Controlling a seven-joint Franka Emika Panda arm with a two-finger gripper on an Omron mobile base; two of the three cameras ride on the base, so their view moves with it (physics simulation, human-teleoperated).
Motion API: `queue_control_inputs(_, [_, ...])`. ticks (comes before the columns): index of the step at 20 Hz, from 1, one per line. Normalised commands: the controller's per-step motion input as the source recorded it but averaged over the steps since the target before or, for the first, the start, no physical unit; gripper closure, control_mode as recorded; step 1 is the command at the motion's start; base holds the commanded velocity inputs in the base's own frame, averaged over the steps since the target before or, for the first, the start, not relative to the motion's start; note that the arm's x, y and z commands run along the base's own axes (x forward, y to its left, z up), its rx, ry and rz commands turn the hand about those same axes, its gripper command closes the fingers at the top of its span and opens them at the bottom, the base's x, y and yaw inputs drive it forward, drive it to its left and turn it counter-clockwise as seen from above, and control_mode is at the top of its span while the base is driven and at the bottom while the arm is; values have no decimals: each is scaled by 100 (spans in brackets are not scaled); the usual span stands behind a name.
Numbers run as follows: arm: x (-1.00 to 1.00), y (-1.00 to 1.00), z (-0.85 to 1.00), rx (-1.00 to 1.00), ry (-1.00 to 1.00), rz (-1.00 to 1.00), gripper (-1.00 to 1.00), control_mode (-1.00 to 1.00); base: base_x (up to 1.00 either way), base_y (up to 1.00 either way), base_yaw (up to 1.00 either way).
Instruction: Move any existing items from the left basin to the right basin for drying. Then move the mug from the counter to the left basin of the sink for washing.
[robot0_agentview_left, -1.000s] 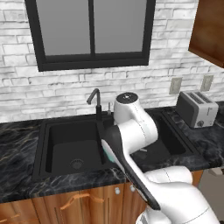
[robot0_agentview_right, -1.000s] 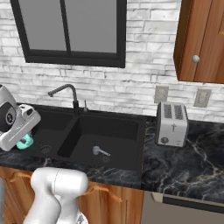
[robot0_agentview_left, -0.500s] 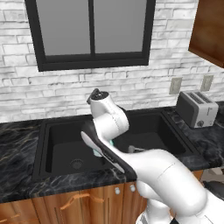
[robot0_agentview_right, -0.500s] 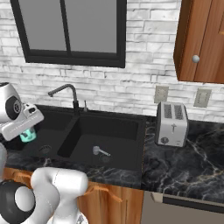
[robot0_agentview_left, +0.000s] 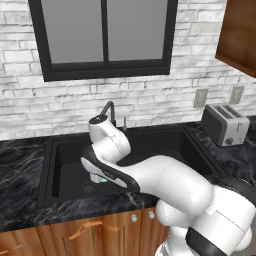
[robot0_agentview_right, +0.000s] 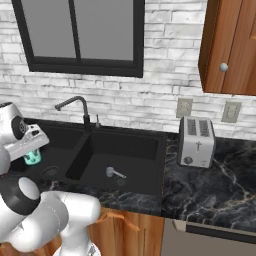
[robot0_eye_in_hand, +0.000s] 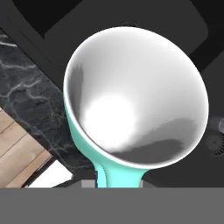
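Holding: the fingers (robot0_agentview_right: 33, 156) grip the mug (robot0_agentview_right: 33, 157), closed on it, though their tips are hidden.
Mug place: it hangs over the left basin (robot0_agentview_right: 55, 160), above the floor; whether it touches I cannot tell. In the left base view a sliver of teal (robot0_agentview_left: 102, 179) shows under the hand.
Edges: in the hand view the table (robot0_eye_in_hand: 30, 105) edge runs at 9 o'clock of the mug (robot0_eye_in_hand: 131, 100), with black basin wall behind it.
Open room: the basin floor around the drain (robot0_agentview_right: 50, 171) lies bare.
Utensil: the silver-grey utensil (robot0_agentview_right: 114, 173) lies in the right basin (robot0_agentview_right: 130, 170), at 3 o'clock of the mug, well apart, past the divider.
Nearby: the faucet (robot0_agentview_right: 77, 111) stands at 1 o'clock of the mug; the toaster (robot0_agentview_right: 196, 142) sits far right.
Axis: the mug's mouth faces the hand camera, its handle at 6 o'clock there.
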Motion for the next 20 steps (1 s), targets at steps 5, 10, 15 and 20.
queue_control_inputs(5, [53,10,-43,5,0,-8,100,-100,0,0,0])
queue_control_inputs(10, [41,9,-36,3,0,-2,100,-100,0,0,0])
queue_control_inputs(15, [25,22,-37,0,0,0,100,-100,0,0,0])
queue_control_inputs(20, [19,16,-29,0,0,0,100,-100,0,0,0])
